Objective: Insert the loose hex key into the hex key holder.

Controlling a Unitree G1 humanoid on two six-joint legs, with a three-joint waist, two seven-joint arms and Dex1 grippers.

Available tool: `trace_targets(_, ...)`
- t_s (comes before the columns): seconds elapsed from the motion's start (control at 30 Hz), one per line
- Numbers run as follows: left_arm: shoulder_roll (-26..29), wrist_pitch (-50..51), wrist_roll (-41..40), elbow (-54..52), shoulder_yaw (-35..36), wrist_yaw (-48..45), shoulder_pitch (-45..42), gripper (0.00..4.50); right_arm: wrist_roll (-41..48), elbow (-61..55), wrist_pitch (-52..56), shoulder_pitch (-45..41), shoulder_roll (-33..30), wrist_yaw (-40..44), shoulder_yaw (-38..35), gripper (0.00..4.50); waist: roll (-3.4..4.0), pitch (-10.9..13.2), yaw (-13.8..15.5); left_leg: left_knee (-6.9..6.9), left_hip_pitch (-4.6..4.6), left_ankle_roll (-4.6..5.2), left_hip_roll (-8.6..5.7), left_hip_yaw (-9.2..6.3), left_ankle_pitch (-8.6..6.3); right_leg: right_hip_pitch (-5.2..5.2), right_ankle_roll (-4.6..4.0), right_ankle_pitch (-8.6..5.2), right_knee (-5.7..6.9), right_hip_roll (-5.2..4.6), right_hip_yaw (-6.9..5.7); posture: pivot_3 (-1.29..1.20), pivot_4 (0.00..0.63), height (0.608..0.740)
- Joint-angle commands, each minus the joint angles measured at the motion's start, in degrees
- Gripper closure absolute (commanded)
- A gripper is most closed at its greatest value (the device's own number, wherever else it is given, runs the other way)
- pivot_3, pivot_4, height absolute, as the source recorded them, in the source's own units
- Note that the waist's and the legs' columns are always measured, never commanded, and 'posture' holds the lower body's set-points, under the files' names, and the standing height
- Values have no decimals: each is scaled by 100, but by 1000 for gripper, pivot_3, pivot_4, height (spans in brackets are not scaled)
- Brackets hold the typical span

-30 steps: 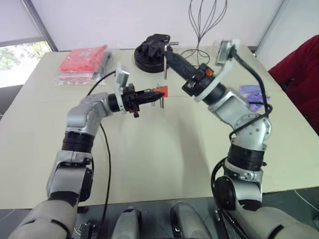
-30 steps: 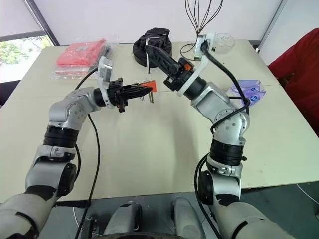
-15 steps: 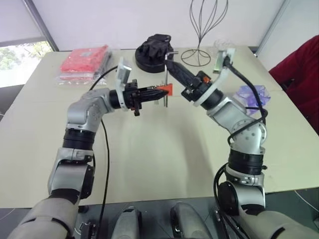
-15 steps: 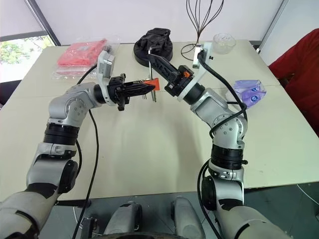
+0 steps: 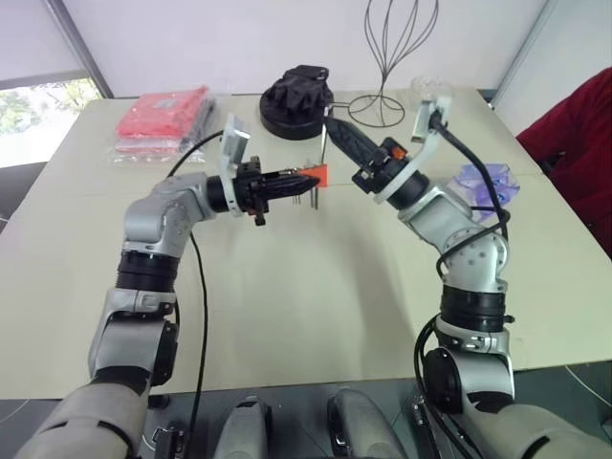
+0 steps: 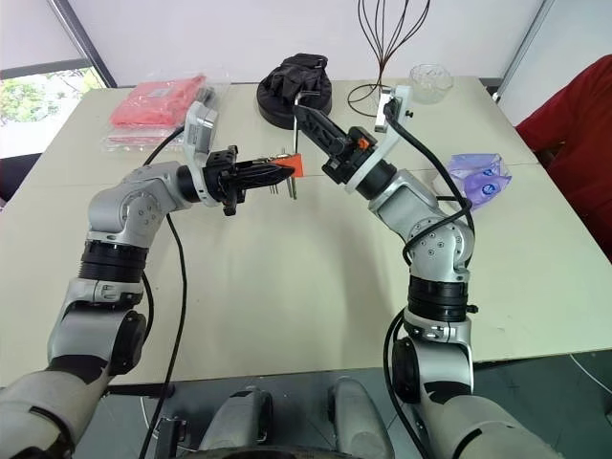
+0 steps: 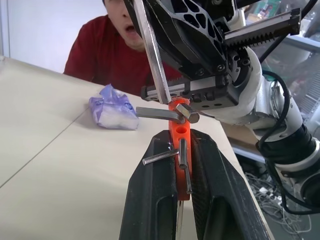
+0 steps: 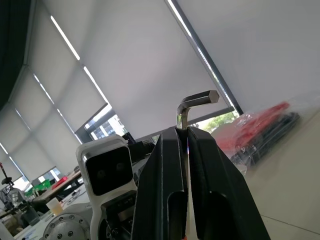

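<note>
left end effector point(image 7: 178, 165) clamps holder point(image 7: 179, 145) (right point(image 8: 186, 137) grips key point(image 8: 192, 102))

Bright, even daylight from the window point(image 5: 38, 100) (soft shadows beneath the arms), wrist views' backgrounds blurred.

The holder point(image 7: 179, 145) is smooth orange plastic, and the keys in it are grey metal with a dull shine, like the loose key point(image 8: 192, 104). The gripper fingers point(image 7: 150, 200) are matt black plastic. The table point(image 5: 287, 287) looks matt and smooth, and the red packet point(image 5: 158, 120) at 10 o'clock is glossy film.
</note>
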Motion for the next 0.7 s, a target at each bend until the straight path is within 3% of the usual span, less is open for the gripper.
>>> trace_targets(0.03, 8, -291, 17, -48, 143, 30, -96, 4500, 103, -203, -13, 63, -14, 94, 96, 4486, 0, 0, 1, 0, 0, 0, 0, 0, 0, 0, 0, 0, 0, 0, 0, 0, 150, 740)
trace_targets(0.7, 68, -254, -55, 24, 206, -7, -108, 4500, 70, -34, -176, 92, -61, 102, 69, 4486, 0, 0, -1, 0, 0, 0, 0, 0, 0, 0, 0, 0, -1, 0, 0, 0, 150, 740)
